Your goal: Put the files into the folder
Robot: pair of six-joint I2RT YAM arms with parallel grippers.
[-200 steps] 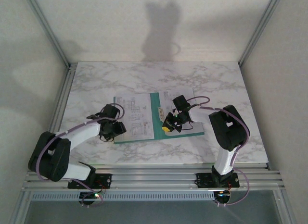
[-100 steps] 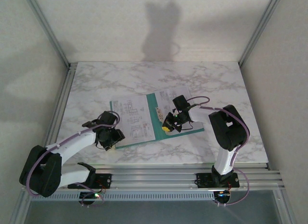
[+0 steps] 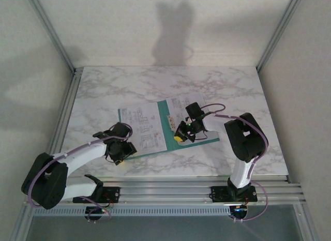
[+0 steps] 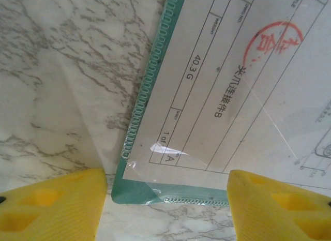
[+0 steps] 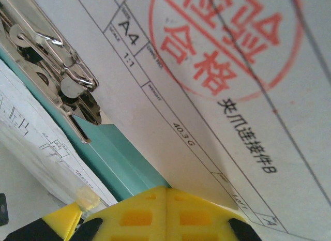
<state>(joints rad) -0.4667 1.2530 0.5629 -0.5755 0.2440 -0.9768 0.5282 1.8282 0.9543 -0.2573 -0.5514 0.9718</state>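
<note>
The folder (image 3: 168, 128) lies open on the table (image 3: 129, 86) with white files (image 3: 142, 124) on it. Our left gripper (image 4: 165, 199) is open and empty, one finger on each side of the folder's near corner. Our right gripper (image 5: 165, 212) is shut, its tip on a sheet. We should slip one finger under the corner and lift slowly.

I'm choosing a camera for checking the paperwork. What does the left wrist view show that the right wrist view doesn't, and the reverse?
Left wrist, not right: the white marble table, the ribbed corner of the thin teal-green plastic folder, and the left gripper with jaws apart. Right wrist, not left: a silver metal spring clip and the right gripper, shut. Both: a white printed paper sheet bearing a round red stamp, lying on the folder.
</note>
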